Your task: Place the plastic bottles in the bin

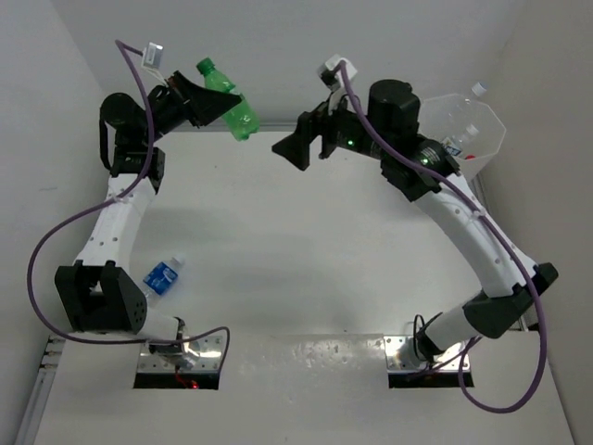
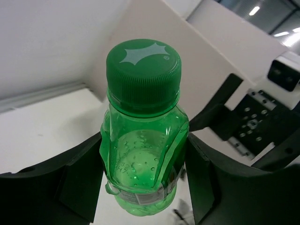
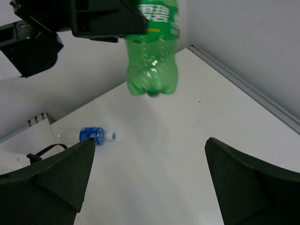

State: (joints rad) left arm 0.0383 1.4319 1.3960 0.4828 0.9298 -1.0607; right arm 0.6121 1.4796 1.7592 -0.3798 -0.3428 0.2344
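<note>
A matte white tabletop fills the floor of a small enclosure, boxed in by plain white wall panels: a left panel, a back panel and a right panel. A pale grey metal rail runs along the foot of one panel where it meets the tabletop. A slotted aluminium rail lines the near left edge. Soft grey shadows lie across the surface, and a bright patch of glare sits by the near edge (the light falls from above). Beyond a panel's top edge, the left wrist view shows lit ceiling strip lights.
</note>
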